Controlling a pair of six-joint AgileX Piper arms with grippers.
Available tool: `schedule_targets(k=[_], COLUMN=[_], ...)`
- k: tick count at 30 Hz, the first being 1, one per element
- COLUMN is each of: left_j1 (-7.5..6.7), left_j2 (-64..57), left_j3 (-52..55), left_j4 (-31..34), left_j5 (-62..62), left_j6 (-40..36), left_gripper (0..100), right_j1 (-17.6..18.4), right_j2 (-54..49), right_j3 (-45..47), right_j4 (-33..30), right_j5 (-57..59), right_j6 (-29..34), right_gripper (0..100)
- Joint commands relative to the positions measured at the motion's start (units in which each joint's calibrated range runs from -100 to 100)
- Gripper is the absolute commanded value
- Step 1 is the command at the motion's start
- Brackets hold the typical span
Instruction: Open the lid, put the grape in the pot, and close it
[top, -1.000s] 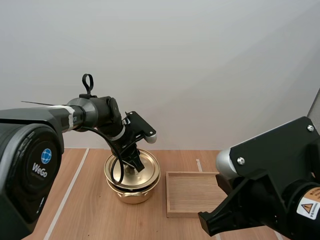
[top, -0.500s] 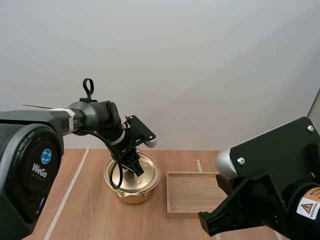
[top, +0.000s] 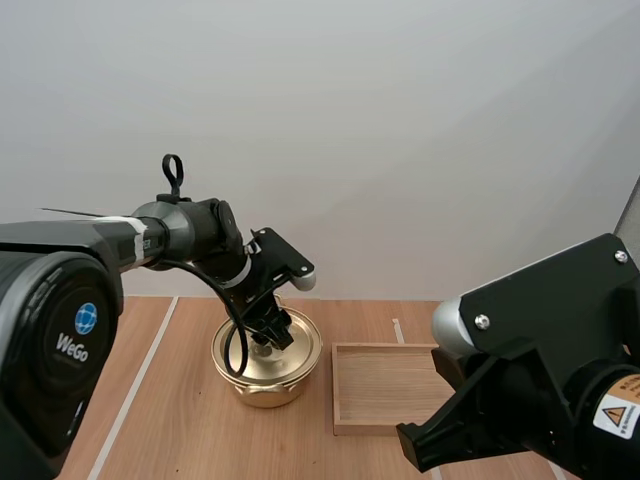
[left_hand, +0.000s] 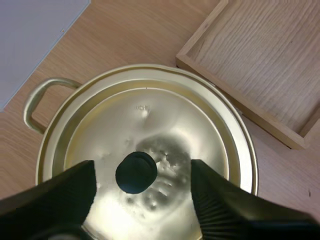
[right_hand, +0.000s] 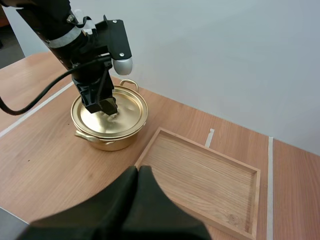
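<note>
Our left fingers (left_hand: 62, 200) stand apart on either side of the small black round knob (left_hand: 136, 172), with their ribbed faces turned to it and not touching it. We judge the main risk to be an off-centre closure. The knob sits nearer one finger than the other, so that finger would meet it first and push the shiny gold metal lid (left_hand: 150, 115) sideways on its rim, or tilt it. Closing too high would pinch only the crown of the knob, which could slip out on the lift and drop the lid onto the gold metal pot (top: 265, 385). A lift that is not vertical could drag the light pot across the wooden surface (top: 180, 420) toward the shallow rectangular wooden tray (top: 385, 385) just beside it. Our right fingers (right_hand: 137, 185) lie together as one dark wedge, holding nothing, well apart from the pot and above the near side of the tray. The lid sits level and fully seated. Its polished, lightly dented top is reflective, and it hides the pot's inside. Two loop handles project from the pot wall.
</note>
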Motion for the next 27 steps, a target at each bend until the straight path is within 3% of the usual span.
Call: schedule_targets(k=[1, 13, 27], left_j1=[-0.10, -0.10, -0.10], left_j2=[-3.4, -24.1, -51.6], left_j3=[0.1, 0.1, 0.1], left_j4=[-1.3, -1.0, 1.1], left_j5=[1.8, 10.0, 18.2], left_j6=[0.2, -1.1, -11.3], left_gripper=[100, 100, 100], right_j1=[-0.2, -0.2, -0.2], right_j2=[-0.4, -0.4, -0.4], right_j3=[0.0, 0.0, 0.0], right_j4=[0.2, 0.2, 0.2], right_j5=[0.0, -2.5, -2.1], right_j6=[0.1, 0.1, 0.1], right_gripper=[0, 0, 0])
